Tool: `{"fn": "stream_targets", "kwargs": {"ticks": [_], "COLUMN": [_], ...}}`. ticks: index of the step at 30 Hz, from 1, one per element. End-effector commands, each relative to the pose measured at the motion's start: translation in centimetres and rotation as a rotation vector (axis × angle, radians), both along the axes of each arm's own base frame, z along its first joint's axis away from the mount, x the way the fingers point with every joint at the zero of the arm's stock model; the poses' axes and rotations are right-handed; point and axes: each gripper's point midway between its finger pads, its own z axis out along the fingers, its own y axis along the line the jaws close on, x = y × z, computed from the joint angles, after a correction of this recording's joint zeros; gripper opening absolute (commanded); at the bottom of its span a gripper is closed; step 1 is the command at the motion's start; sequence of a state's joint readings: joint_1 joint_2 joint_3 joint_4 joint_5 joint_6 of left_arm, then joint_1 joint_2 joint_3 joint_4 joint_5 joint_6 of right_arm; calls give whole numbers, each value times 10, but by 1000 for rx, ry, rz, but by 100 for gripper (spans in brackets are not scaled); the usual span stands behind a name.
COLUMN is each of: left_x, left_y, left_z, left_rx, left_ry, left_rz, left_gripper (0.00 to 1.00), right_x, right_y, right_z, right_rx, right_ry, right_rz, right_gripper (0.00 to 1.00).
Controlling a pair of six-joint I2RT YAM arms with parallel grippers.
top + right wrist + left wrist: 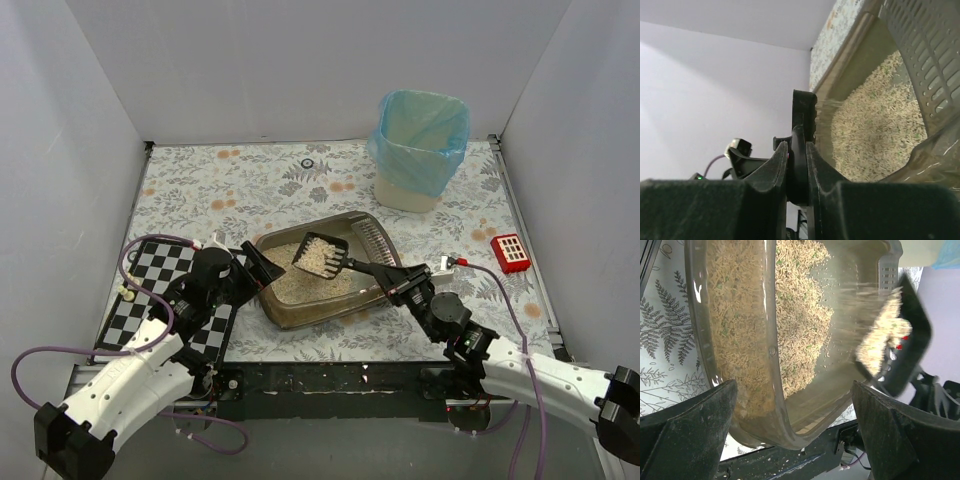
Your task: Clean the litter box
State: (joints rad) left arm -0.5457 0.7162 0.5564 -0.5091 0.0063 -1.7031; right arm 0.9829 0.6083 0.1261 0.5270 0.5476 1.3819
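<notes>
The litter box, a brown translucent tray with beige litter, lies mid-table. My right gripper is shut on the handle of the black slotted scoop. It holds the scoop's litter-filled head above the box's left half. In the right wrist view both fingers clamp the handle, with the litter beyond. My left gripper is open at the box's left corner. In the left wrist view the rim passes between the wide-apart fingers, and the scoop sheds blurred litter.
A beige bin with a blue bag stands at the back right. A small red object lies right of the box. A chessboard lies under my left arm. A grey slotted panel leans in the box's right end.
</notes>
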Motion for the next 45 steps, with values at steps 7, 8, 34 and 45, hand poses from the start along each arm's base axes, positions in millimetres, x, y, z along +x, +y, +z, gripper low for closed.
{"fn": "stream_targets", "kwargs": {"ticks": [7,8,34,45], "left_x": [9,9,5,7], "left_y": [9,9,5,1], "left_z": [27,28,21,17], "left_rx": [61,56,21,22], "left_ry": [-54,-61,-54,-37], "left_rz": [24,27,16,2], "left_gripper": [98,98,98,98], "right_x": [6,6,11,9], "right_y": [0,-6,-14,-5], "right_z": [18,13,9,6], "right_rx": [53,73,-47,-84], "right_ry": [-24,-20,42,67], "right_rz": [-32,-51,-113,-77], "right_gripper": [1,1,1,1]}}
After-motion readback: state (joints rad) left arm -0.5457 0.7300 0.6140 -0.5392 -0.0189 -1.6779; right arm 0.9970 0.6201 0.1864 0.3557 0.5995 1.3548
